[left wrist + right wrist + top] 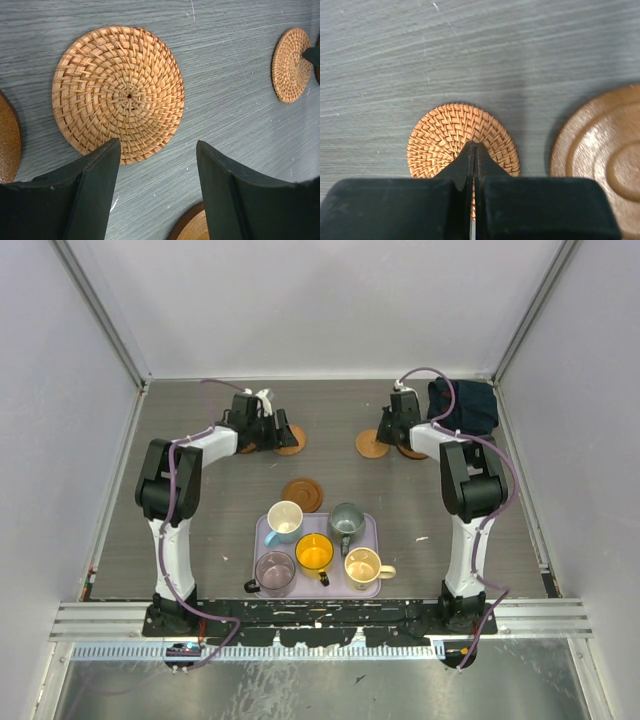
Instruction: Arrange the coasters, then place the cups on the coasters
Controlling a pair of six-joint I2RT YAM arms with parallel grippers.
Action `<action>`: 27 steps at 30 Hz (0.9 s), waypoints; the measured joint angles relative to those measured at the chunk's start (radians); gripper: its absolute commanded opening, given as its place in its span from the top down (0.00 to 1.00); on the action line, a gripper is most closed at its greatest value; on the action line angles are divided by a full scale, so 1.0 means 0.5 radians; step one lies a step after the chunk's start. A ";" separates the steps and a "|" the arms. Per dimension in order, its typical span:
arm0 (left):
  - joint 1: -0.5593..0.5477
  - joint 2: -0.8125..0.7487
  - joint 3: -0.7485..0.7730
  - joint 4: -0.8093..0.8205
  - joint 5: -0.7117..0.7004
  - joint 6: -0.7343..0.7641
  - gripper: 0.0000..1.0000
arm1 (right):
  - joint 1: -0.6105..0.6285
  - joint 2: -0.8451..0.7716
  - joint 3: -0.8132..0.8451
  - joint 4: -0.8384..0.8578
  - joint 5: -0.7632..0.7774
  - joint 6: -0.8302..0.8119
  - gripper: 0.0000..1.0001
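With left jaws partly open and empty, poised just short of a round tan woven-rattan coaster (118,95) lying flat on the grey wood-grain surface (225,115). With right jaws pressed fully together, gripping nothing, tips over an orange woven coaster (462,131); just right of them, a smooth brown ridged coaster (602,165).
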 measured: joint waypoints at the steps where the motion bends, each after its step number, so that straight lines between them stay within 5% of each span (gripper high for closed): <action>1: 0.000 -0.004 -0.008 0.008 0.000 0.000 0.36 | 0.001 0.022 0.031 -0.001 -0.018 -0.001 0.99; 27: 0.002 -0.014 -0.014 0.004 0.011 0.001 0.35 | 0.014 0.191 0.247 0.049 -0.133 -0.038 0.99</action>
